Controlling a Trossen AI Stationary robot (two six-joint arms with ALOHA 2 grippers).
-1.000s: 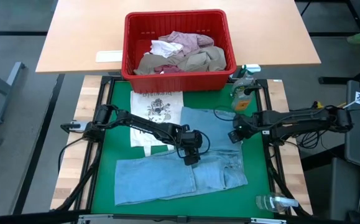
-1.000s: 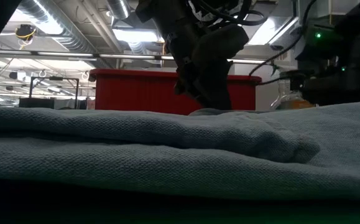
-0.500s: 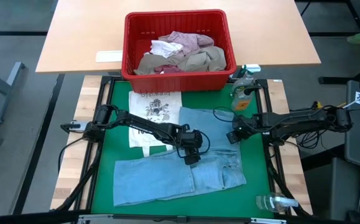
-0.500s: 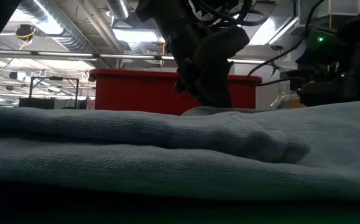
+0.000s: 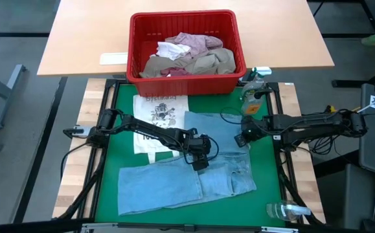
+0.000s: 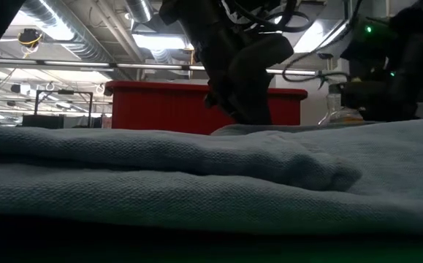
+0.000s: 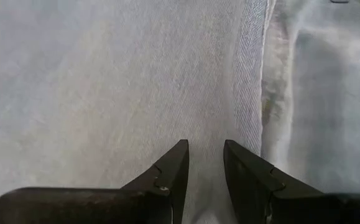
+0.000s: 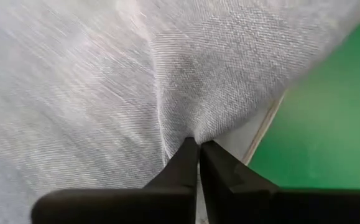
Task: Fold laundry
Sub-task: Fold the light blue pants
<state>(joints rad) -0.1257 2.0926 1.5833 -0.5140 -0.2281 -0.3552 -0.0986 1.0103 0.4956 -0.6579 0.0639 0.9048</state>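
Now my right jaws (image 8: 198,152) are clenched on the edge of the jeans (image 5: 193,171), at the right side of the upper layer. The denim bunches into a small peak where I pinch it, with green mat (image 8: 329,112) just beside. My left jaws (image 7: 204,158) rest on the jeans near the middle of the worktop, part open with only a narrow gap; whether they pinch any cloth I cannot tell. The jeans lie across the near half of the mat, one part doubled over. A printed cloth (image 5: 162,116) lies to the far left of them, and the rest of the laundry sits in the red basket (image 5: 186,81) beyond. I judge this a grasp before a fold. Next calls for opening my right jaws and letting go of the edge.
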